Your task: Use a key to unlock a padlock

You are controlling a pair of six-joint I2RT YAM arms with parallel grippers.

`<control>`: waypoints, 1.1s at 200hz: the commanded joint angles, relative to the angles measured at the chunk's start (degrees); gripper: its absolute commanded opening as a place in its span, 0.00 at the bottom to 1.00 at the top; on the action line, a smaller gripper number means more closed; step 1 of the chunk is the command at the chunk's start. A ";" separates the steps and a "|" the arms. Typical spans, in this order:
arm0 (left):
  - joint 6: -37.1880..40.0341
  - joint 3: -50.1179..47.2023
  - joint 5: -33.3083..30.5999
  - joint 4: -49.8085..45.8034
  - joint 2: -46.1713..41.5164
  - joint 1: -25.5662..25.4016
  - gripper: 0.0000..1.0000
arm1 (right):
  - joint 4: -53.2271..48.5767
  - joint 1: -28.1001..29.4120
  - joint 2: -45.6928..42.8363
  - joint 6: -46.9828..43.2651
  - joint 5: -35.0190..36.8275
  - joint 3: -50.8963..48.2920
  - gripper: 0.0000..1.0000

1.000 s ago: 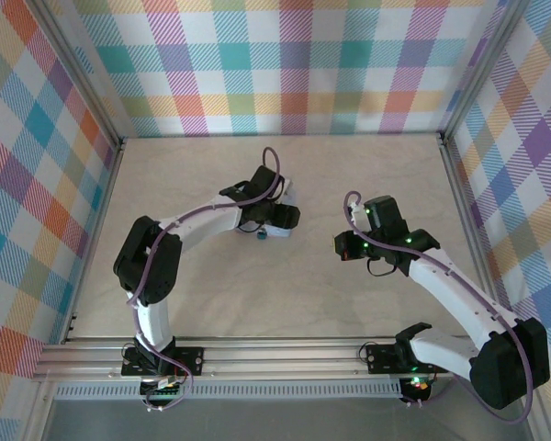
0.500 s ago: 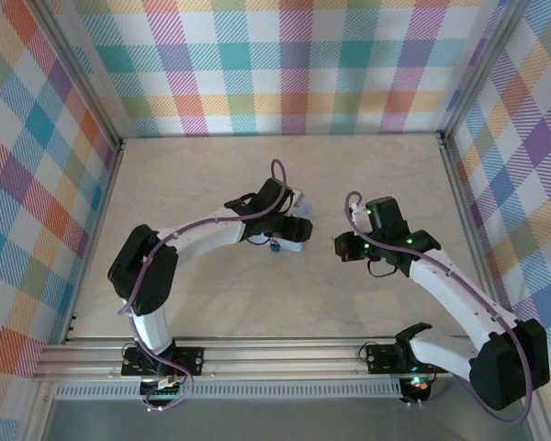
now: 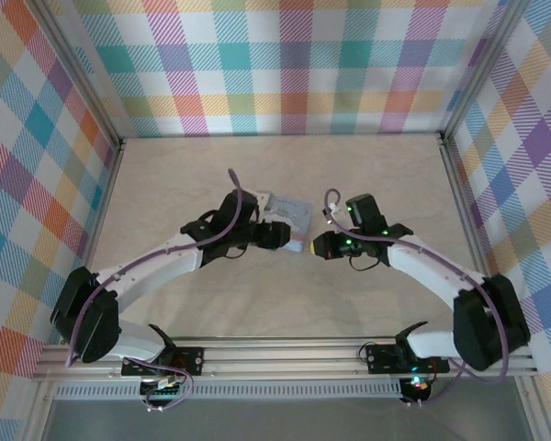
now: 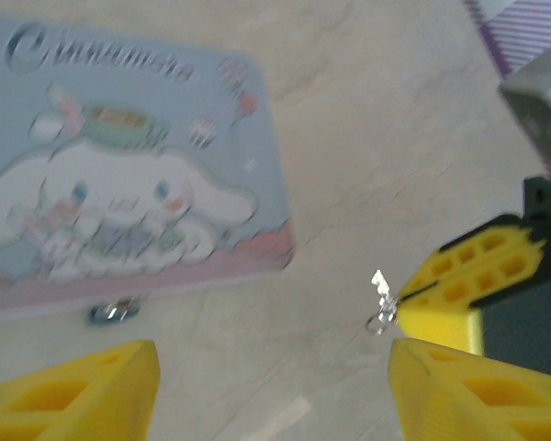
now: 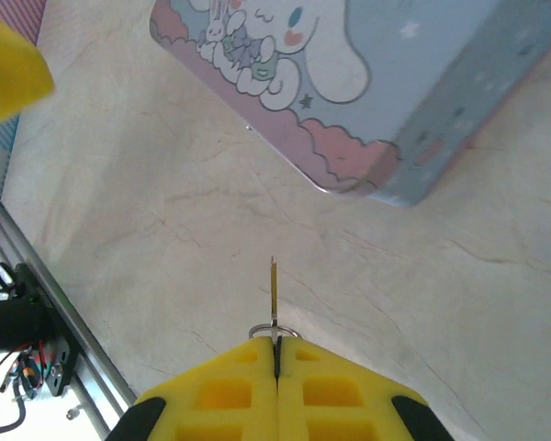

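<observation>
Your right gripper [image 5: 275, 347] is clenched on the key [image 5: 273, 292], pinching it only at the ring end, so the blade sticks straight out ahead of the fingertips. That thin hold is the first risk: any sideways touch will likely swivel the key between the pads or pop it free.

Your left gripper [image 4: 271, 367] stands released, grasping nothing. The padlock [image 4: 115, 312] hangs attached, ahead of the left jaws and off toward one finger, at the front edge of the tin box [image 4: 119, 184].

Push the key at the padlock unheld and it will probably swing away or jam against the tin. Its keyhole is too small to make out, so you may aim at the wrong face. The two grippers sit near each other, and closing in could knock them together.
</observation>
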 commanded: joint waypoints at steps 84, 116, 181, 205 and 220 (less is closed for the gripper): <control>-6.68 -18.14 6.77 23.59 0.37 6.13 0.68 | 14.97 -0.11 16.11 2.41 -7.31 9.01 0.00; -4.06 -18.75 5.96 26.92 2.64 6.13 0.68 | 12.40 -0.24 18.31 2.03 -4.22 10.44 0.00; -0.82 -17.68 7.15 33.10 10.72 6.12 0.65 | 7.47 -0.22 21.44 0.79 -1.23 10.76 0.00; -0.49 -17.59 8.13 34.57 12.58 6.04 0.63 | 6.91 -0.16 21.91 0.61 -1.10 10.57 0.00; -0.59 -17.59 8.47 35.31 13.51 5.95 0.63 | 6.89 -0.09 22.04 0.68 -1.12 10.42 0.00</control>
